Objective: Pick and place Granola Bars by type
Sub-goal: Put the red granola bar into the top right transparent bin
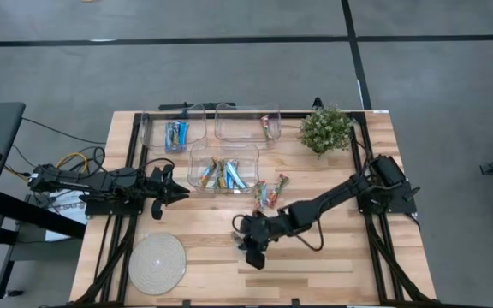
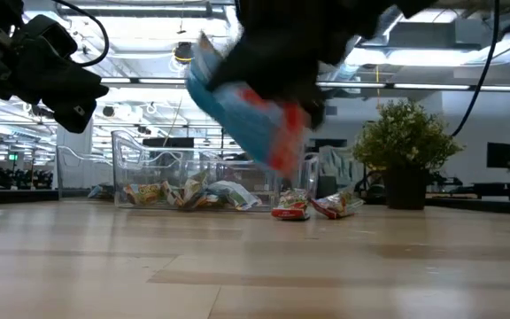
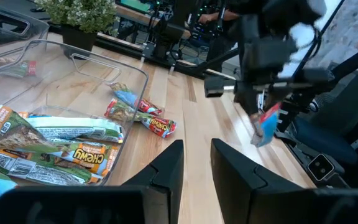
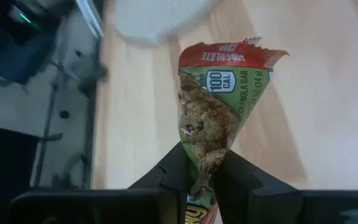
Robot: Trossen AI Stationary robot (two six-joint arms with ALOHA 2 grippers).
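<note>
A granola bar [image 4: 211, 118] is clamped in the right end effector [image 4: 205, 171] near the round disc [image 1: 157, 263]; the left end effector [image 3: 196, 158] is released, empty.

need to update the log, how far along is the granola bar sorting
Partly done: blue-wrapped bars lie in the back-left clear plastic bin, one bar in the back-right bin. In hand: right gripper holds a red-and-green wrapped bar above the table. Left: mixed bars in the front bin, loose bars beside it.
</note>
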